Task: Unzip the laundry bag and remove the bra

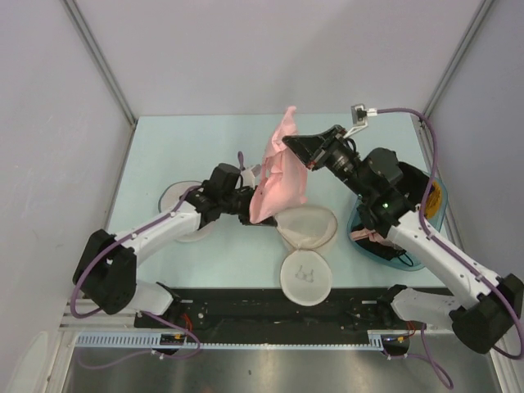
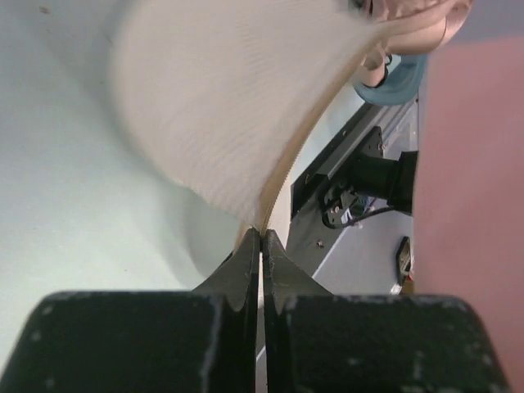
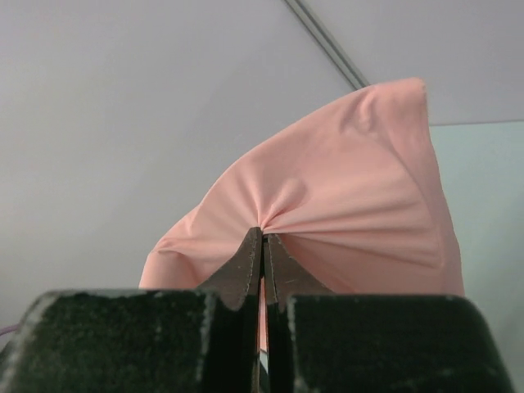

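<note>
The laundry bag (image 1: 309, 225) lies open on the table, one cream mesh half at centre and the other half (image 1: 304, 278), with the dark bra icon, nearer the front. My left gripper (image 1: 246, 206) is shut on the bag's rim; in the left wrist view the mesh (image 2: 221, 106) fans out from the closed tips (image 2: 262, 234). My right gripper (image 1: 288, 147) is shut on the pink bra (image 1: 278, 172) and holds it up above the bag. The fabric bunches at its tips (image 3: 264, 232). The bra (image 3: 352, 188) hangs down to the bag's left rim.
A whiter round disc pouch (image 1: 182, 205) lies on the table under my left arm. A teal-blue basket (image 1: 426, 214) with dark clothing stands at the right edge under my right arm. A small cabled camera (image 1: 358, 110) sits on my right wrist.
</note>
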